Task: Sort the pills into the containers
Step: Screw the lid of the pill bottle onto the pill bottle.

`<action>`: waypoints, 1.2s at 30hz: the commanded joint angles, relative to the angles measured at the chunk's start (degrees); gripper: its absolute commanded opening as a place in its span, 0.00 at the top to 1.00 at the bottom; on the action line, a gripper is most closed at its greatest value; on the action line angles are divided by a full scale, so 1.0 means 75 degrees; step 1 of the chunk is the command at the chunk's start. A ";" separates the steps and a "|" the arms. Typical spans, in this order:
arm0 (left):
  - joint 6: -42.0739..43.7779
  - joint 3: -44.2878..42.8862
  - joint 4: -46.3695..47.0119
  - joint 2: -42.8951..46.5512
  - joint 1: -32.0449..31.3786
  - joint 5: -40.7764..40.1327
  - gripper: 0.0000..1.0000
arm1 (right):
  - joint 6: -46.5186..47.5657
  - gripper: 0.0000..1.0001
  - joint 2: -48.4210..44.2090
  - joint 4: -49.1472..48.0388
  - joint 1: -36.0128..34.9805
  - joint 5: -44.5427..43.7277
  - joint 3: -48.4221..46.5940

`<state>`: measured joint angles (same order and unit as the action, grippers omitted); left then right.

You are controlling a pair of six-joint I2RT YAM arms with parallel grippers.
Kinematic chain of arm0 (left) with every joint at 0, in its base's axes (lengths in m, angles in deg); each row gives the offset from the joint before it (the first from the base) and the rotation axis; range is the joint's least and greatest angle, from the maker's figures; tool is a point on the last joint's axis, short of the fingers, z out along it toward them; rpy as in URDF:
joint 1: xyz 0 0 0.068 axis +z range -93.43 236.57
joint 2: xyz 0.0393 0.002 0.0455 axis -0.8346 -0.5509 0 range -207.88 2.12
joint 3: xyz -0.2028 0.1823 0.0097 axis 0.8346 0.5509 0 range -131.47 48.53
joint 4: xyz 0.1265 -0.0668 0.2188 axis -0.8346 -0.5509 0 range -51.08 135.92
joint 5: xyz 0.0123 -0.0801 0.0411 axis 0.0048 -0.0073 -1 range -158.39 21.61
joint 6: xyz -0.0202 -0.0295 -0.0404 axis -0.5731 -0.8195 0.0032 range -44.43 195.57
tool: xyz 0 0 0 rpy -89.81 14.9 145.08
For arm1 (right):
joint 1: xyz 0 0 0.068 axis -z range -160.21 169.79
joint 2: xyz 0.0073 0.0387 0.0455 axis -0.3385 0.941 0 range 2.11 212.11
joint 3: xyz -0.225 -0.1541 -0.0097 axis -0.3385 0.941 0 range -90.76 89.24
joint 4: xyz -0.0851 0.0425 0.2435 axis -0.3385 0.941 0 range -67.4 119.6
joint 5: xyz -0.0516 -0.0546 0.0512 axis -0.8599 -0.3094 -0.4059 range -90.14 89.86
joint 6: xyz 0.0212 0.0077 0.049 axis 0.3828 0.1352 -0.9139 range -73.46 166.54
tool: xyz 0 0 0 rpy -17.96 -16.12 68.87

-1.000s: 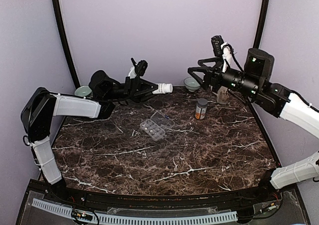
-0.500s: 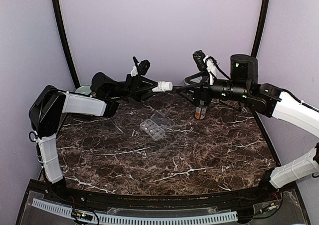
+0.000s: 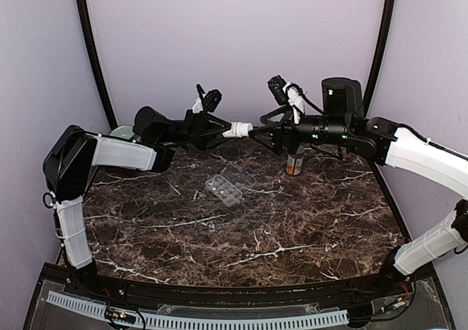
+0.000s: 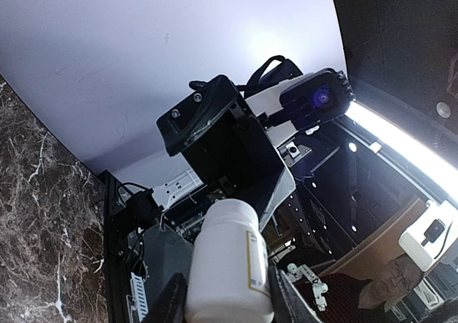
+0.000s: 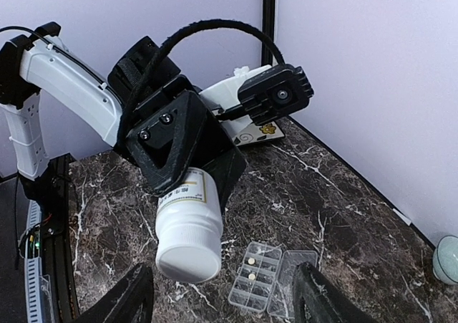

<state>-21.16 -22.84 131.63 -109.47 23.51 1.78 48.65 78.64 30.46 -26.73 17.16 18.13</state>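
My left gripper [image 3: 231, 131] is shut on the tiny white bottle [image 3: 238, 130] and holds it sideways above the back of the table, cap pointing right. It also shows in the left wrist view [image 4: 225, 266] and the right wrist view [image 5: 187, 226]. My right gripper [image 3: 256, 131] is open, its fingers spread either side of the cap [image 5: 187, 253] and apart from it. The clear organiser box [image 3: 224, 188] lies on the table with its lid [image 3: 241, 175] open. Two pills [image 5: 250, 269] sit in its compartments.
The amber bottle with a grey cap [image 3: 295, 160] stands upright at the back right, just under my right arm. A pale green bowl [image 3: 122, 133] sits at the back left, and another bowl [image 5: 447, 260] shows in the right wrist view. The purple walls are close behind.
My right arm has swung left from above the amber bottle to the white bottle's cap. My left gripper has kept the bottle almost still.
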 commanded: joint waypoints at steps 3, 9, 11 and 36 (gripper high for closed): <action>-0.0046 -0.0365 0.0383 -0.0059 0.0025 0.0183 1.00 | 0.0184 0.35 0.0209 0.0035 -0.0067 0.0269 -0.0405; -0.0071 -0.0487 0.0373 -0.0160 0.0024 0.0229 1.00 | 0.0259 0.40 0.0311 0.0097 -0.0068 0.0362 -0.0532; -0.0088 -0.0528 0.0373 -0.0190 0.0025 0.0230 1.00 | 0.0301 0.42 0.0350 0.0142 -0.0075 0.0377 -0.0588; -0.0122 -0.0783 0.0337 -0.0376 0.0037 0.0253 1.00 | 0.0554 0.87 0.0740 0.0543 -0.0162 0.0378 -0.1060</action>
<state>-22.23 -26.55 131.59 -112.88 23.80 3.37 52.50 83.32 34.46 -27.13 19.54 12.47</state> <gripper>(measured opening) 0.335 0.236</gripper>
